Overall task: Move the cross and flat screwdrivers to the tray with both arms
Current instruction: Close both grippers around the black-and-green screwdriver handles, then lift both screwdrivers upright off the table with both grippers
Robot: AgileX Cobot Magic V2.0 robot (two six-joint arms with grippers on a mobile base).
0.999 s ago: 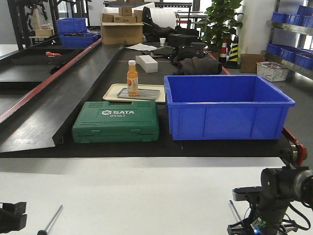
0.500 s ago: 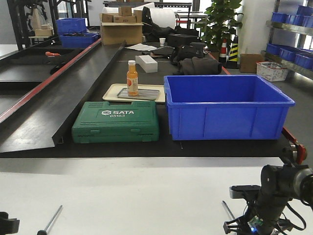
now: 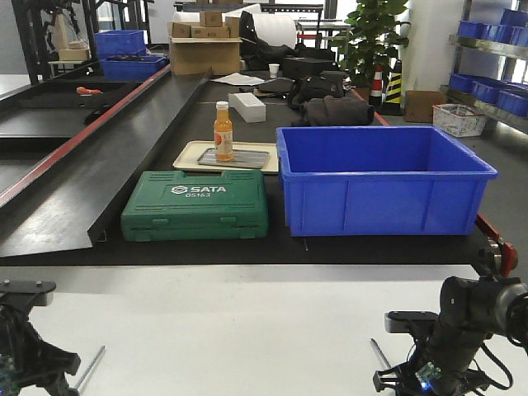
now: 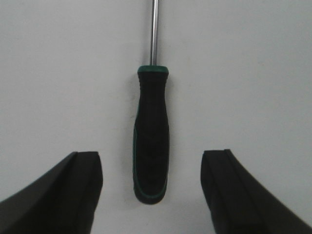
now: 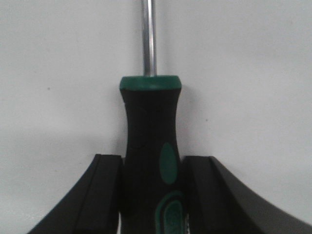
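One screwdriver point(image 4: 152, 146), with a black handle edged in green, lies on the white table; its steel shaft point(image 3: 89, 367) shows at the bottom left of the front view. My left gripper point(image 4: 152, 163) is open, with its fingers on either side of the handle end and clear of it. My right gripper point(image 5: 152, 165) is shut on the second screwdriver point(image 5: 151, 126), which has a black and green handle. Its shaft point(image 3: 379, 353) points away at the bottom right of the front view. The beige tray point(image 3: 190, 153) sits far back on the black bench. Neither tip is visible.
A green SATA case point(image 3: 196, 206) and a big blue bin point(image 3: 384, 177) stand on the black bench between the white table and the tray. An orange bottle point(image 3: 223, 130) stands on a metal plate in the tray. A sloped black ramp point(image 3: 99, 165) runs along the left.
My left arm has risen into the front view and now sits over the left screwdriver. My right arm, with its screwdriver, has shifted slightly left.
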